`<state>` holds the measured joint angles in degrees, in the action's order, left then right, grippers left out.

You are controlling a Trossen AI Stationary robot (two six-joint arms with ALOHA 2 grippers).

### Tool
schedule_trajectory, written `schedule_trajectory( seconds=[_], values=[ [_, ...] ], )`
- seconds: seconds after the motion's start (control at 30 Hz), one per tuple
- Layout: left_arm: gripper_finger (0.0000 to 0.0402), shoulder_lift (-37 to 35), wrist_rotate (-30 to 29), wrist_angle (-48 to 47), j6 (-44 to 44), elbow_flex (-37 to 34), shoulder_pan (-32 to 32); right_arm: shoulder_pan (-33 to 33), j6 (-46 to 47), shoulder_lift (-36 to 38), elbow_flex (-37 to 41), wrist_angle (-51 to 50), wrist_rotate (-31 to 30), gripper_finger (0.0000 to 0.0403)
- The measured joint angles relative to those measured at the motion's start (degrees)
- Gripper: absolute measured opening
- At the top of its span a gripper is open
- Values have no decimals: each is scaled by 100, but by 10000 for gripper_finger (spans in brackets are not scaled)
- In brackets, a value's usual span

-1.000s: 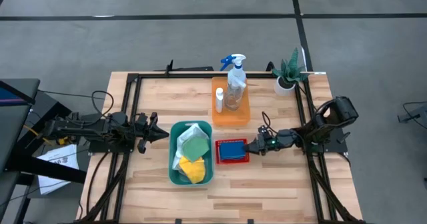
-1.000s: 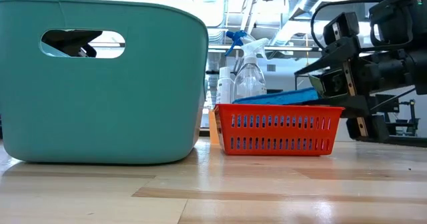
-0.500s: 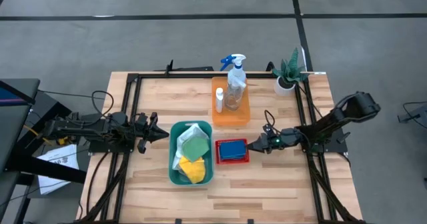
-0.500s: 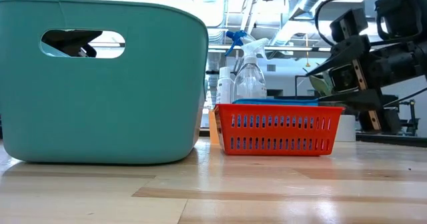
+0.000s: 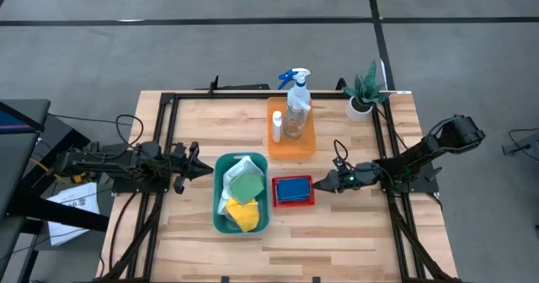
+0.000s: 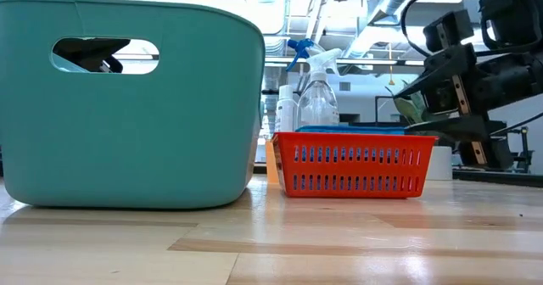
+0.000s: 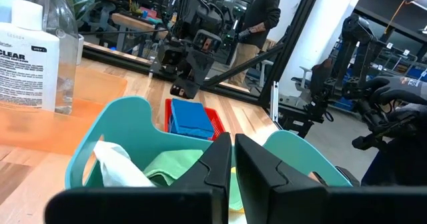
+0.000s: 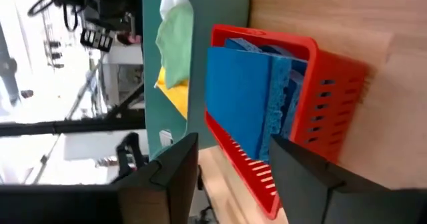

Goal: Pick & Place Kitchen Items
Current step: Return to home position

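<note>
Past the right claw (image 5: 321,183), which hangs half open and empty, stands the teal bin (image 5: 217,194) of cloths (image 5: 244,184), nearer it the red basket (image 5: 292,205) with the blue sponges (image 5: 293,188) just off its tips, so sorting looks done and it need only fold home; the left claw (image 5: 202,170) waits pinched narrow
</note>
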<state>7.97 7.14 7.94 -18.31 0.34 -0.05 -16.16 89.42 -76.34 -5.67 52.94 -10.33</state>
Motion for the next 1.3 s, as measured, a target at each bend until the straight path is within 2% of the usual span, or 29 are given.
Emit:
schedule_trajectory(
  seconds=[0.13,0.4,0.6,0.93,1.3],
  values=[
    [16,1,0,2,0,0,0,0,-888,109,-15,215,40,173],
    [16,2,0,0,0,0,1,13,-3471,818,-92,503,80,173],
    [16,1,0,2,0,0,2,288,-5118,1298,13,530,458,173],
    [16,2,0,2,0,0,0,627,-8008,1333,393,1412,588,173],
    [16,2,-1,0,0,0,2,848,-8523,1381,527,1991,599,173]
  ],
)
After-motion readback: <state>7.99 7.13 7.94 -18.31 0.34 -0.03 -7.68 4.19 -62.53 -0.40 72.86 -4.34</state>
